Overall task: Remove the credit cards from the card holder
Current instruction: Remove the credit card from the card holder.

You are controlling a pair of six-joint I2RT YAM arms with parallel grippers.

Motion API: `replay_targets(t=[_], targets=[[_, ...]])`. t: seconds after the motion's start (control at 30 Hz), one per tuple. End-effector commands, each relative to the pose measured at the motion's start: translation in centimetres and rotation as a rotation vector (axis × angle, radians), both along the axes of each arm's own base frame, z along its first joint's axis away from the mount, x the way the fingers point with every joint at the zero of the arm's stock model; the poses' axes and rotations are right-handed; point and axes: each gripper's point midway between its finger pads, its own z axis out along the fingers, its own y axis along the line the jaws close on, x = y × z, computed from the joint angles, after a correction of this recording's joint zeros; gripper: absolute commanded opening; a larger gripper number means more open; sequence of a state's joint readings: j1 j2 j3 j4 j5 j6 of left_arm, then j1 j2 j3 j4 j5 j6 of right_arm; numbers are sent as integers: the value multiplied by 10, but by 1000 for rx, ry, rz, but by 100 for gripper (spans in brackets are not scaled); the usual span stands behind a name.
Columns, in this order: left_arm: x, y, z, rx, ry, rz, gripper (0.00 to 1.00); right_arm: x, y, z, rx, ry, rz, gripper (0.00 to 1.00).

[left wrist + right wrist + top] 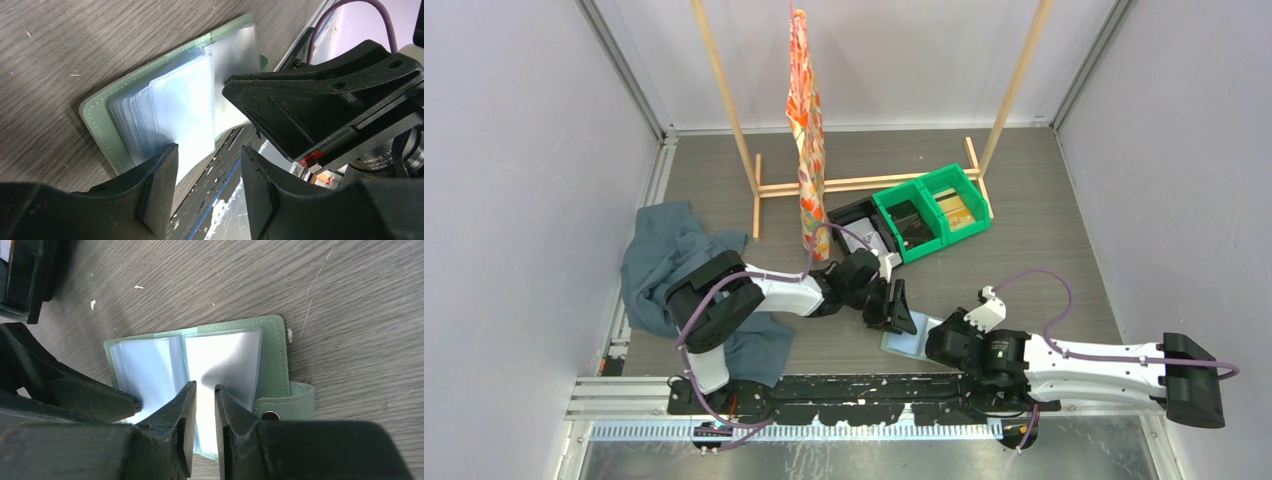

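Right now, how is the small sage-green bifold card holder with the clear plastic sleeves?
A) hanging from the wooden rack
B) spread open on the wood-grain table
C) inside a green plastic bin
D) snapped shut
B: the card holder lies open on the table, its sleeves fanned and its snap strap undone.

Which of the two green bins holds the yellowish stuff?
The right-hand green bin, at the row's end farthest from the black bin; the other green bin beside it holds something dark.
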State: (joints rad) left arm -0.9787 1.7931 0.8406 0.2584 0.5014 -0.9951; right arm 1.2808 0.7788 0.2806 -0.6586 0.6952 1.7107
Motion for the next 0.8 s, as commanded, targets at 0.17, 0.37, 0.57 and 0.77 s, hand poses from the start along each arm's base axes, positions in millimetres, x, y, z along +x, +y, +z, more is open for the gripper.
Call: replay_targets(t=[0.17, 0.37, 0.57, 0.77], targets=[[10, 14, 4, 70, -79, 36, 52, 10, 1, 21, 51, -64, -32, 26], [17, 28, 5, 114, -124, 73, 52, 10, 1, 22, 53, -64, -30, 26], [12, 21, -4, 92, -67, 52, 51, 9, 3, 19, 56, -55, -27, 26], [8, 13, -7, 60, -32, 34, 51, 9, 3, 21, 51, -55, -23, 26]])
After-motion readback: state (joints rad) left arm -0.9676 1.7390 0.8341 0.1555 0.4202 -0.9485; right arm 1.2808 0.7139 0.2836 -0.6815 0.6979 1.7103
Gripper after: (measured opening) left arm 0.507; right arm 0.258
